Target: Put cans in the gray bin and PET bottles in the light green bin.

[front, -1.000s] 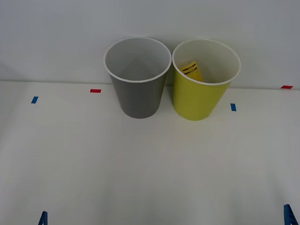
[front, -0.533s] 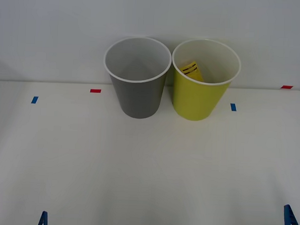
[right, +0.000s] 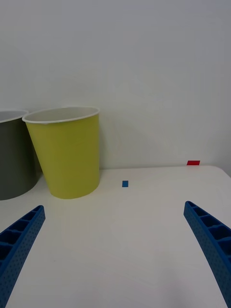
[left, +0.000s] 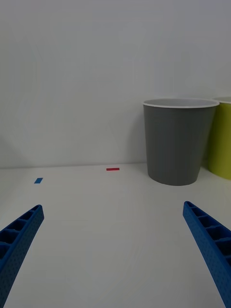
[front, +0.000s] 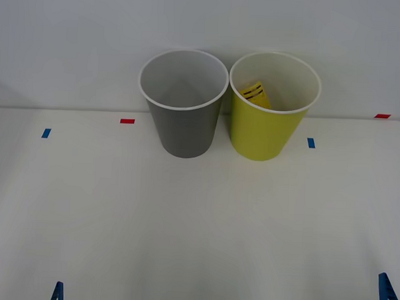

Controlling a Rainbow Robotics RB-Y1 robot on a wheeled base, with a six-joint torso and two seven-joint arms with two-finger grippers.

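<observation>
The gray bin (front: 184, 133) and the light green bin (front: 262, 136) stand side by side, touching, at the back of the white table. A PET bottle (front: 256, 95) with a yellow label leans inside the light green bin, only its upper part showing over the rim. The cans are out of view, and the part of the gray bin's inside that I can see is bare. My left gripper (left: 112, 207) hangs open over the near left of the table, facing the gray bin (left: 175, 144). My right gripper (right: 113, 207) is open over the near right, facing the light green bin (right: 67, 154). Both hold nothing.
Small red tape marks (front: 127, 121) and blue tape marks (front: 311, 143) lie on the table (front: 197, 223). A plain white wall rises right behind the bins. The table's right edge runs past a red mark (front: 382, 116).
</observation>
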